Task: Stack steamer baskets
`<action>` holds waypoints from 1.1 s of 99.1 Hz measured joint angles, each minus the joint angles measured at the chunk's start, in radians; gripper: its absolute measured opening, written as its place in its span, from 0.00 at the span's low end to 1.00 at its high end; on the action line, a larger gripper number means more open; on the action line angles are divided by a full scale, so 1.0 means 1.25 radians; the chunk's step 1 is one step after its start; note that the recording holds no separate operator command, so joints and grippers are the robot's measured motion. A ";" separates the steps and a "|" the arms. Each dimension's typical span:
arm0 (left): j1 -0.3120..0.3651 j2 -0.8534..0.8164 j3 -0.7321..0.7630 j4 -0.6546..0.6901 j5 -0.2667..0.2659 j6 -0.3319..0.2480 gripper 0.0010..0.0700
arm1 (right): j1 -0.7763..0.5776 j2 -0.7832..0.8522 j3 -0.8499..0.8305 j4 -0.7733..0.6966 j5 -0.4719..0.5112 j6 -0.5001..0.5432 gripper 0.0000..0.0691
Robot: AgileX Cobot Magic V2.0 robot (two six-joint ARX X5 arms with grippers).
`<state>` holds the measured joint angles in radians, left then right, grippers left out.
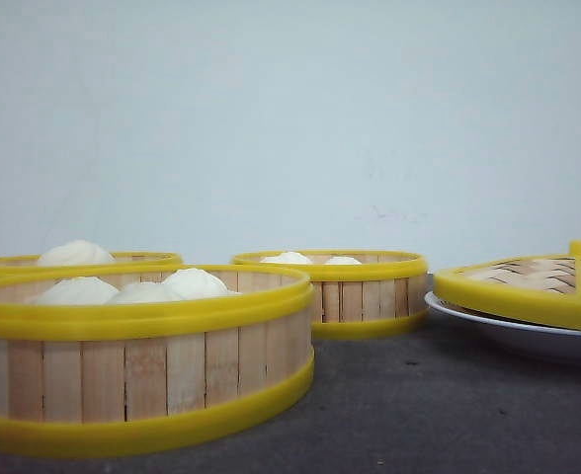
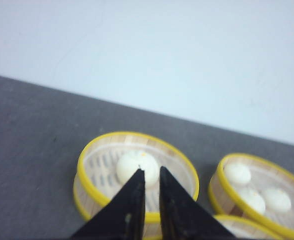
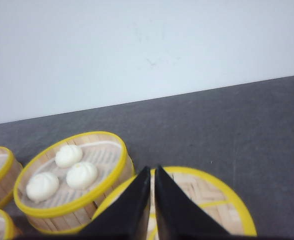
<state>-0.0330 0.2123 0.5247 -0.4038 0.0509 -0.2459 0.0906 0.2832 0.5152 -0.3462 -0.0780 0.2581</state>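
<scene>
Three steamer baskets with pale slat walls and yellow rims stand on the dark table. The nearest basket (image 1: 142, 365) holds three white buns. A second basket (image 1: 73, 260) sits behind it at far left, and a third (image 1: 340, 286) stands mid-table. My left gripper (image 2: 152, 172) hangs shut and empty above the one-bun basket (image 2: 102, 165), with a three-bun basket (image 2: 259, 192) beside it. My right gripper (image 3: 152, 170) is shut and empty over the woven lid (image 3: 207, 200), next to a three-bun basket (image 3: 72, 175). Neither gripper shows in the front view.
A flat woven lid with a yellow rim (image 1: 528, 286) rests on a white plate (image 1: 508, 341) at the right. A pale wall runs along the back of the table. Bare grey tabletop (image 1: 389, 405) lies between the near basket and the plate.
</scene>
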 joint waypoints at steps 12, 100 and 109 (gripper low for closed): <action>0.000 0.120 0.119 -0.094 0.000 0.047 0.02 | 0.000 0.131 0.115 -0.070 0.000 -0.033 0.01; 0.000 0.433 0.220 -0.195 0.000 0.161 0.80 | 0.006 0.574 0.247 -0.194 -0.060 -0.126 0.90; 0.000 0.433 0.220 -0.194 0.000 0.161 0.83 | 0.025 0.611 0.247 -0.136 -0.092 -0.121 0.90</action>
<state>-0.0330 0.7536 0.7994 -0.6464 0.0513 -0.0441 0.1215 1.0466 0.8238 -0.5163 -0.1925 0.1070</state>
